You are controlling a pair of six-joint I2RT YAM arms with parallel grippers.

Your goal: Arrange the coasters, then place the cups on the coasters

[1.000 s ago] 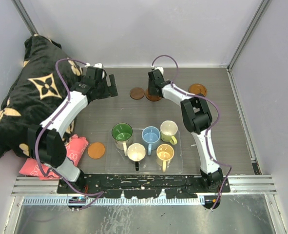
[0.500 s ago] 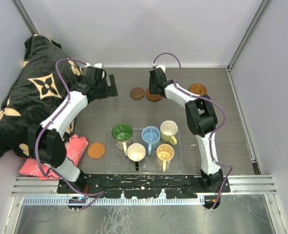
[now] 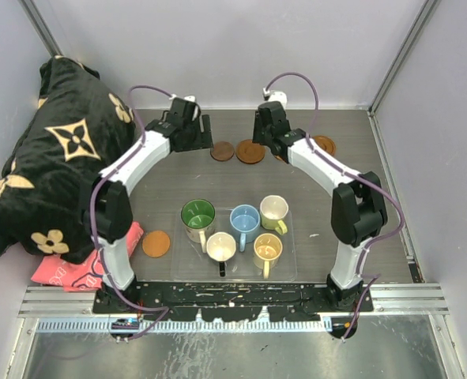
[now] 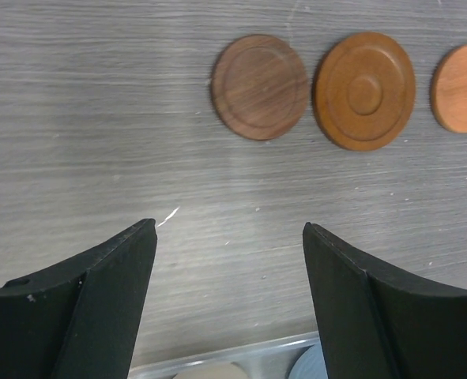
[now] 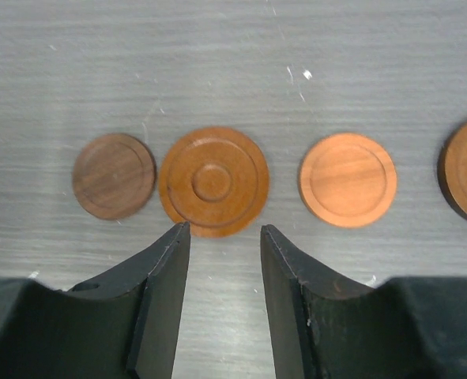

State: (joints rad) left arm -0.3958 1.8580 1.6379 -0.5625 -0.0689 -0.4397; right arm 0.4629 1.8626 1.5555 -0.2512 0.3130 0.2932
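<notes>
Four coasters lie in a row at the back of the table: a dark brown one, an orange-brown one with a raised centre, a lighter orange one and one cut off at the right edge. A fifth coaster lies alone at the front left. Five cups stand in a clear tray: green, blue, cream, white-inside and yellow. My right gripper hovers just short of the orange-brown coaster, open and empty. My left gripper is open and empty, left of the dark brown coaster.
A black patterned cloth fills the back left, with a pink cloth in front of it. Grey walls close in the back and both sides. The tray's rim shows under my left gripper.
My left arm swung right toward the coaster row and its jaws narrowed a little. My right gripper drew back off the orange-brown coaster, which now lies fully in view.
</notes>
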